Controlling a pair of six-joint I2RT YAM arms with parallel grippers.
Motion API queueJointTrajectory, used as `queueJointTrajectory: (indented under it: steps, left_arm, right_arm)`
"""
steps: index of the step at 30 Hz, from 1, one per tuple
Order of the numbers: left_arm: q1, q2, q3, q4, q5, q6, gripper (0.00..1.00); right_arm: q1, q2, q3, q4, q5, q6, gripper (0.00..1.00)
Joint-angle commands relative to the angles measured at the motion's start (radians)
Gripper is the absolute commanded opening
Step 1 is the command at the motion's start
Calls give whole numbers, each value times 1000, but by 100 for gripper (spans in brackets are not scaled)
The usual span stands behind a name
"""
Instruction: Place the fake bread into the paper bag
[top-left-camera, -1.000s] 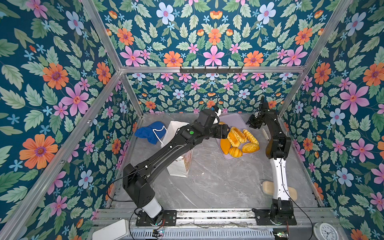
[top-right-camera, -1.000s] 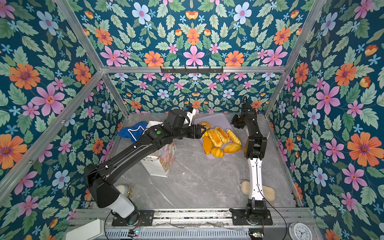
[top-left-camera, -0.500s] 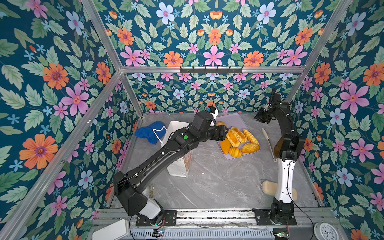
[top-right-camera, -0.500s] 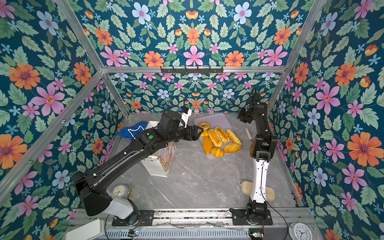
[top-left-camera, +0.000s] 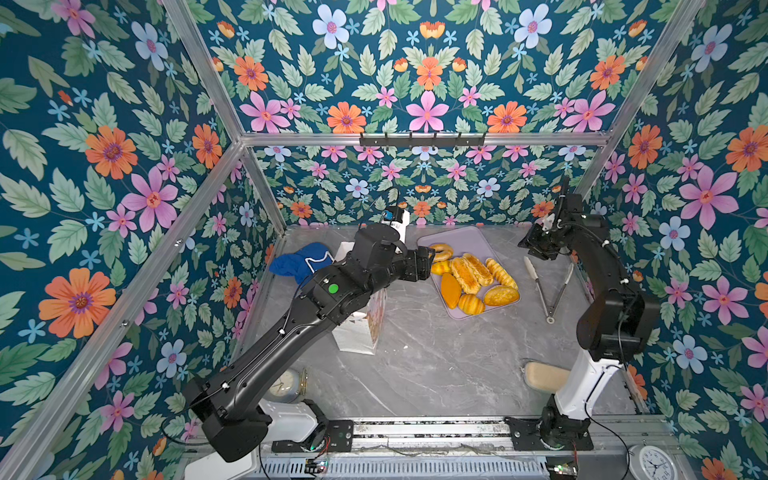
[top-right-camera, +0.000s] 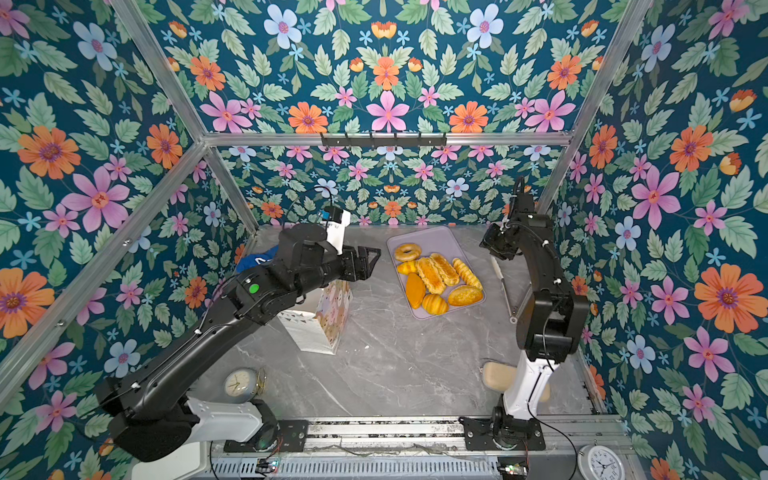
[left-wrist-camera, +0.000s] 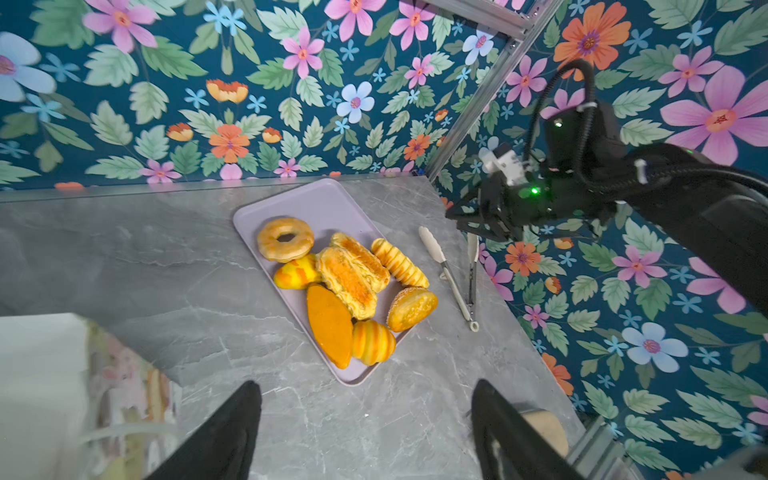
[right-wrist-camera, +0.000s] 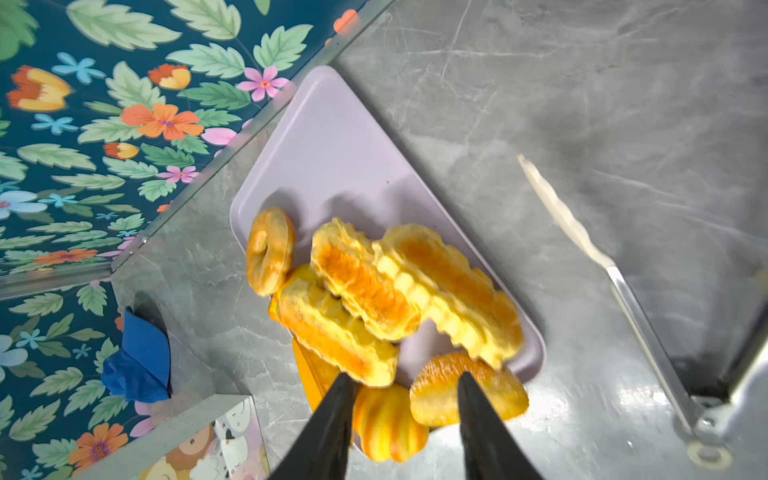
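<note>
Left wrist view: my L claw (left-wrist-camera: 365, 386) is wide apart, empty. Bread (left-wrist-camera: 345, 282) sits on tray (left-wrist-camera: 324, 199) just ahead of it, bag (left-wrist-camera: 41, 374) beside it. R claw (right-wrist-camera: 402, 379) apart too, empty. Nothing picked yet, I'd say.

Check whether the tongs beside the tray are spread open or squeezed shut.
Open. In the left wrist view the tongs lie with arms splayed in a V, joined only at the ring end.

Two black arms on the silver rail (top-left-camera: 415, 428). Left arm (top-left-camera: 291, 328): green dot (top-left-camera: 333, 288), white wrist camera (top-left-camera: 400, 222), left claw (left-wrist-camera: 365, 383) tapering to black points. Right arm (top-left-camera: 615, 316): white lower link (top-left-camera: 582, 382) just above that rail, thin black cables (left-wrist-camera: 590, 85) looping.
</note>
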Motion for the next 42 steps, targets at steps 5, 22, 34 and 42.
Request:
queueJointTrajectory:
  steps: [5,22,34,42]
  left_arm:
    - [2,-97,18,-153,-190,68,87]
    - [2,-308,-135,-228,-264,-12,92]
    - [2,-322,-259,-111,-183,-52,92]
    - [2,-260,-262,-43,-145,-10,93]
  right_arm:
    - [0,-345,-341,100,104,-29,73]
    - [-77,-600,-669,96,163,-34,99]
    - [-177,-391,-708,188,218,-65,87]
    - [-176,-252,-686,241,306,-87,91]
